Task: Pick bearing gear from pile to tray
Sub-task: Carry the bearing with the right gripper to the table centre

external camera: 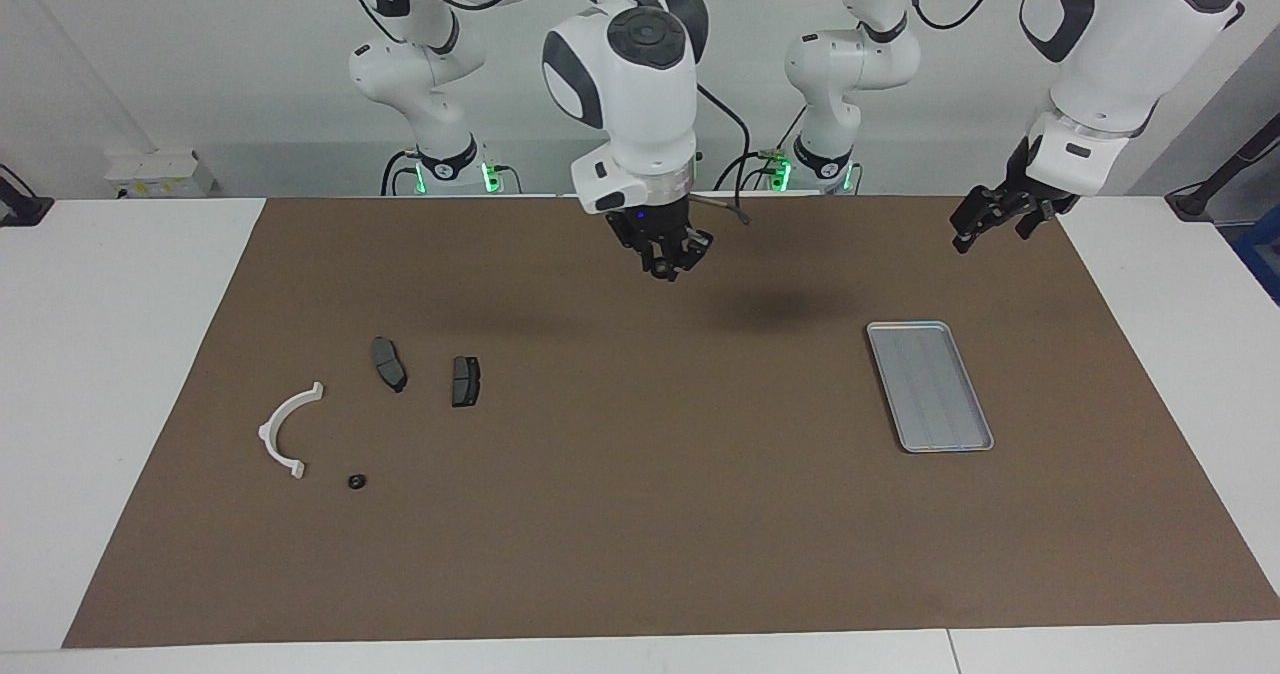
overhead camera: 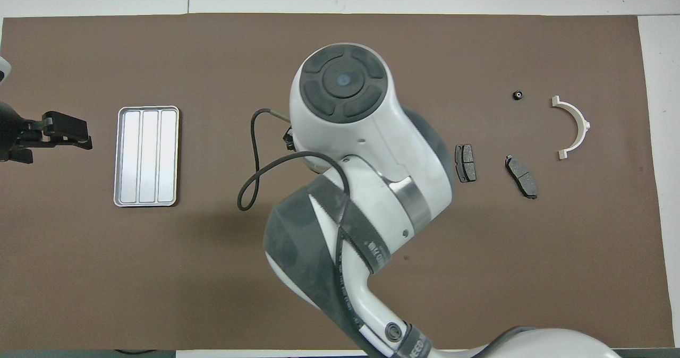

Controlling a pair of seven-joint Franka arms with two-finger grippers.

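**A:** Facing view?
**B:** My right gripper [external camera: 672, 260] hangs between pile [external camera: 389, 364] and the one tray [external camera: 930, 386]; its grip I cannot tell. The left gripper [external camera: 988, 232] waits, spread.

**A:** Overhead view?
**B:** Toward the right arm's end: two brake pads [overhead camera: 466, 162], one bracket [overhead camera: 575, 127], one black round piece [overhead camera: 518, 95].

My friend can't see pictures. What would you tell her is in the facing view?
The right gripper hangs shut above the middle of a brown mat, between the pile of small parts and the empty silver tray. What it holds, if anything, cannot be seen. The left gripper waits open in the air near the tray.
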